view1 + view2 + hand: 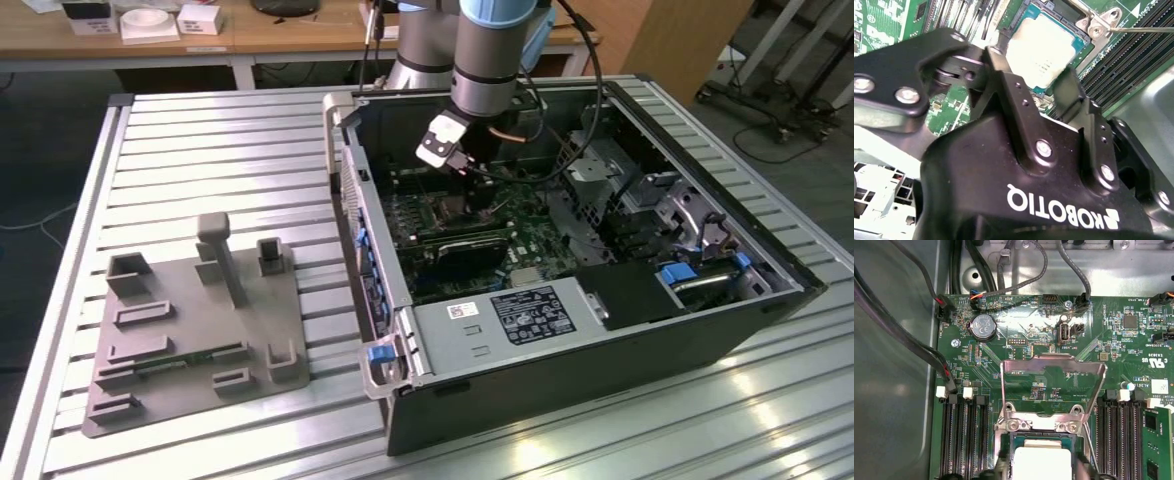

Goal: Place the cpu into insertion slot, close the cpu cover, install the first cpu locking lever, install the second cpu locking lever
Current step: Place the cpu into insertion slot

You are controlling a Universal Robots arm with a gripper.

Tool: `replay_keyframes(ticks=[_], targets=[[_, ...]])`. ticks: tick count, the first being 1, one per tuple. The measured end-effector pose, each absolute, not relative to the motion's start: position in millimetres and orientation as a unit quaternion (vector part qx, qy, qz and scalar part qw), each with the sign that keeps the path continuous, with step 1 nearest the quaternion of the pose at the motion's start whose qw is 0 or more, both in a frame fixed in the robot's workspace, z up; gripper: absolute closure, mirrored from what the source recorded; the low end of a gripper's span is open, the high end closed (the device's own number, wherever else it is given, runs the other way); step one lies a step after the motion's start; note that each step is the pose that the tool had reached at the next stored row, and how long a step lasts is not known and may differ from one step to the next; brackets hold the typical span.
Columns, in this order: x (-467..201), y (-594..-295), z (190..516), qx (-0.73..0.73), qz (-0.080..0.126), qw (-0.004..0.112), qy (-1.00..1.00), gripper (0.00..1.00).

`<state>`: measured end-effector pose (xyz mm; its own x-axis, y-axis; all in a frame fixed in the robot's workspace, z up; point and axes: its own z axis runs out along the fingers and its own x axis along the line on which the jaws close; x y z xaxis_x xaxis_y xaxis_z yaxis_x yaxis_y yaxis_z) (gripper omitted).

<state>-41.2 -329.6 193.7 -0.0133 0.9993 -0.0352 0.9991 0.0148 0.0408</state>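
The cpu (1043, 460), a flat square chip with a silvery top, lies over the insertion slot (1019, 436) on the green motherboard (1024, 330). My gripper (1041, 471) is down over it, and its two black fingers (1082, 469) stand open at opposite sides of the chip. In the second wrist view the cpu (1041, 47) sits between the fingers (1004, 75), above the slot's dark centre (1054, 7). The cpu cover (1054, 371), a thin silvery frame, is swung open and stands back from the slot. In the exterior view my gripper (466, 195) reaches into the open computer case (574, 360).
Long black memory slots (961, 440) run on both sides of the socket. A thin metal lever (1141, 30) lies beside it. Cables (919, 340) hang along the case wall. A grey fixture plate (187, 330) sits on the slatted table at the exterior view's left.
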Motion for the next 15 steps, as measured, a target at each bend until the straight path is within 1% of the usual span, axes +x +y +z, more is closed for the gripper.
replay_keyframes(ticks=[1, 2, 3, 4, 15], targets=[[-41.2, -329.6, 193.7, 0.702, 0.002, 0.027, 0.712, 0.39], [-41.1, -329.6, 193.6, 0.702, 0.002, 0.027, 0.712, 0.33], [-41.2, -329.6, 193.6, 0.702, 0.002, 0.027, 0.712, 0.33], [-41.1, -329.6, 193.7, 0.702, 0.002, 0.027, 0.712, 0.27], [-41.2, -329.6, 197.7, 0.702, 0.002, 0.027, 0.712, 0.27]])
